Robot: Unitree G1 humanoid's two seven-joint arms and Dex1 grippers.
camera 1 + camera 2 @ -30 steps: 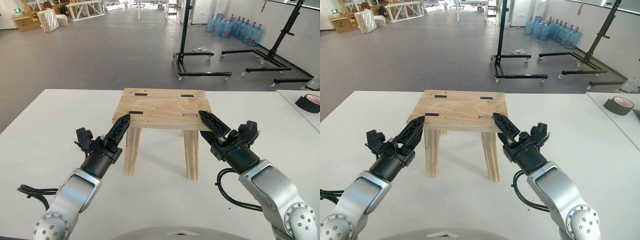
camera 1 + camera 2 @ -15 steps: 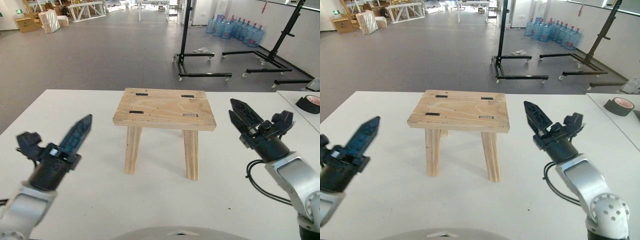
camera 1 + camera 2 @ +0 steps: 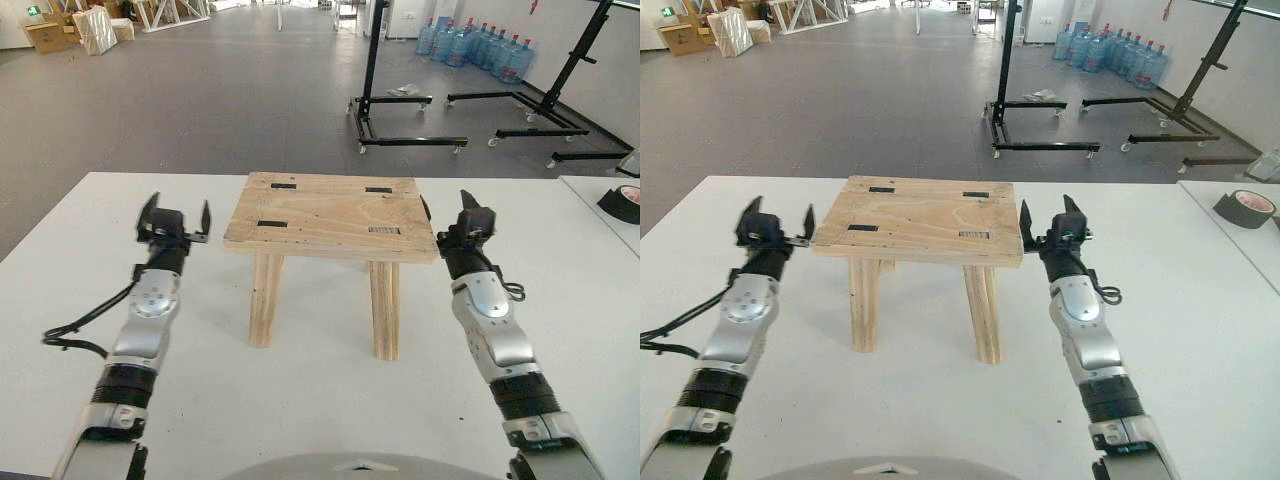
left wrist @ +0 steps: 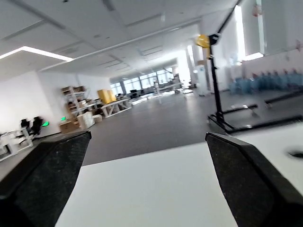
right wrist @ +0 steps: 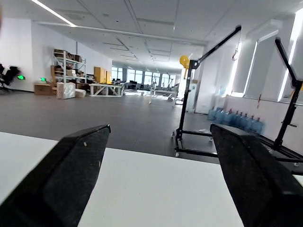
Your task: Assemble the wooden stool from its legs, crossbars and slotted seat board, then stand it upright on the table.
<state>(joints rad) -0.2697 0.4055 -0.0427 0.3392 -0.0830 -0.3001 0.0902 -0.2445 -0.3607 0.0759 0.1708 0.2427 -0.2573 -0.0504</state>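
Head, stool: the stool (image 3: 330,225) stands upright at the middle of the white table (image 3: 320,390), seat (image 3: 320,205) up and legs (image 3: 262,300) down, slightly splayed.
Head, axis: the seat's long side runs from 9 to 3 o'clock, across the view. Four dark slots (image 3: 283,187) show on top, two by the 12 o'clock edge and two nearer 6.
Head, left gripper: the left gripper (image 3: 175,222) is at the stool's 9 o'clock, level with the seat and pointing toward 12. Its fingers are spread and it holds nothing. The inner finger is just beside the seat's end, and whether they touch cannot be told.
Head, right gripper: the right gripper (image 3: 448,215) is at the stool's 3 o'clock, level with the seat and pointing toward 12. Its fingers are spread and empty, the inner one just beside the seat's other end.
Head, tape: a black tape roll (image 3: 620,205) lies at 2 o'clock on a second table, well apart from the stool.
Head, floor: black stands (image 3: 410,146) and water bottles (image 3: 500,55) are at 12 to 1 o'clock beyond the table.
Left wrist, fingers: two black fingers (image 4: 42,179) stand wide apart, with bare table top between them.
Right wrist, fingers: two black fingers (image 5: 66,179) stand wide apart, with bare table top and a stand between them.
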